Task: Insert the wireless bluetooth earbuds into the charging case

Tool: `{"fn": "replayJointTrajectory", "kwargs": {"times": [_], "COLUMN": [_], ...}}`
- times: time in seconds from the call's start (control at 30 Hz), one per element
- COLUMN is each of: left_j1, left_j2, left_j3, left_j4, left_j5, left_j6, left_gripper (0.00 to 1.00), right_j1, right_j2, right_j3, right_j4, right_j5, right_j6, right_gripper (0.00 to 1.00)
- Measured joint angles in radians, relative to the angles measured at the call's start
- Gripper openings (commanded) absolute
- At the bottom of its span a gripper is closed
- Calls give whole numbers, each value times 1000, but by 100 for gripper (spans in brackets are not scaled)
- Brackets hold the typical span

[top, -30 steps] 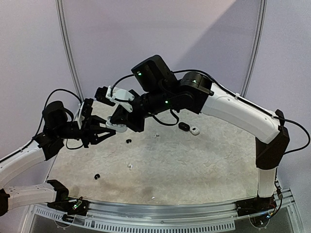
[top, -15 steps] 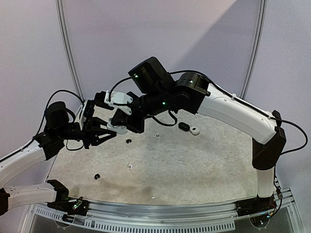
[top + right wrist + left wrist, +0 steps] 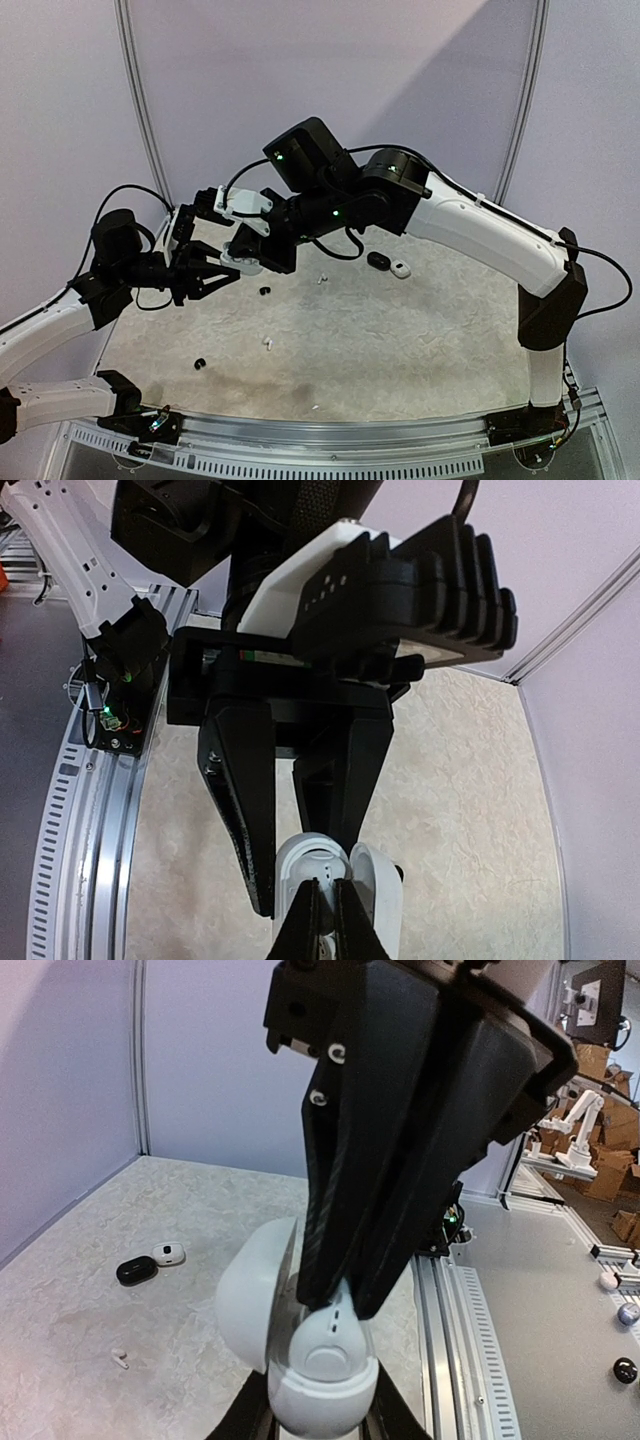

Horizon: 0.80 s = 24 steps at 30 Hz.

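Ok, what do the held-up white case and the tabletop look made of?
The held white case: probably hard plastic, smooth, slightly glossy; soft highlights on its rounded shell. The tabletop: unclear, matte, mottled off-white, like stone-pattern laminate or a mat.

Tip to tip above the table's (image 3: 420, 340) far left: left end effector (image 3: 215, 278), right end effector (image 3: 240, 258). Loose below: white earbud (image 3: 267, 343), black earbud (image 3: 200, 363). Farther right, black case (image 3: 378, 260) just beside white case (image 3: 401, 269).

white links (image 3: 490, 232), black joints (image 3: 552, 300), looping black cables (image 3: 130, 186)
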Motion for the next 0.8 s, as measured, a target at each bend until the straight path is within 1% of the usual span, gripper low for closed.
{"fn": "replayJointTrajectory", "kwargs": {"times": [0.13, 0.33, 0.53, 0.8], "left_j1": [0, 0, 0, 0], "left_j2": [0, 0, 0, 0], "left_j3": [0, -1, -2, -2], "left_j4": [6, 21, 27, 36], "left_j5": [-2, -9, -11, -11], "left_j6": [-4, -14, -19, -21], "left_gripper": [0, 0, 0, 0], "right_j1": [0, 0, 1, 1], "right_j2": [0, 0, 0, 0], "right_j3": [0, 0, -3, -4], "right_j4": [3, 10, 13, 19], "right_j5": [1, 7, 14, 24], "right_j6": [0, 1, 0, 2], "right_gripper": [5, 10, 11, 17]}}
